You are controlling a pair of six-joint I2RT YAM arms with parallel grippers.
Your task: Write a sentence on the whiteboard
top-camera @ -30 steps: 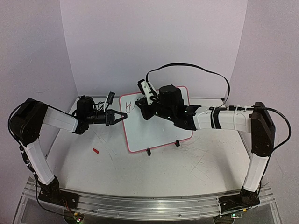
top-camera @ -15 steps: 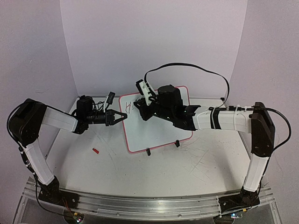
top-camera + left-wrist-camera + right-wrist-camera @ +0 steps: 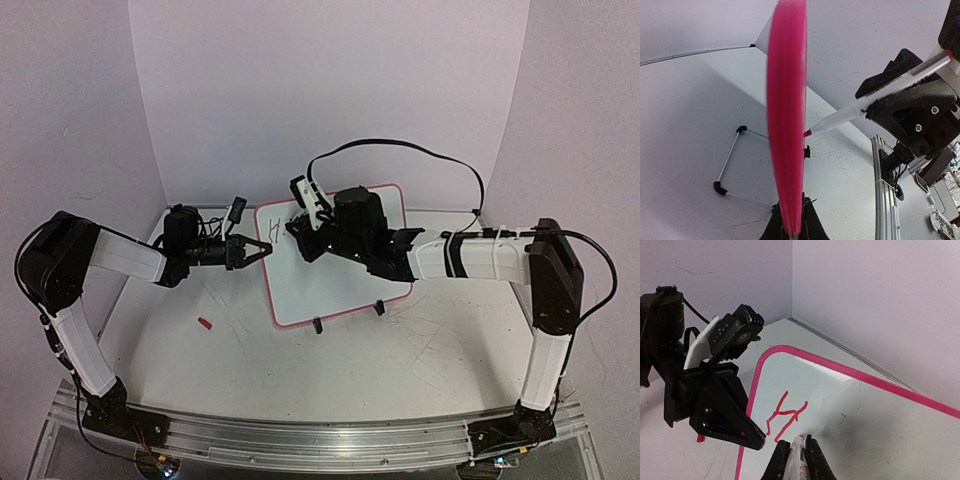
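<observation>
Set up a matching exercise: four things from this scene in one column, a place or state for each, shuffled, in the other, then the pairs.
1. left gripper
2. right gripper
3. red H
4. small red piece

A. lying on the table
B. shut on the marker
C. drawn on the whiteboard
D. shut on the whiteboard's pink rim

Pairs: 1-D, 2-B, 3-C, 4-A

Whiteboard: white face, pink-red rim, 2 black clip feet, red strokes on it. Marker: white barrel, red tip. Table white with dark scuffs and 1 small red piece; arms white with black joints; walls pale lilac.
</observation>
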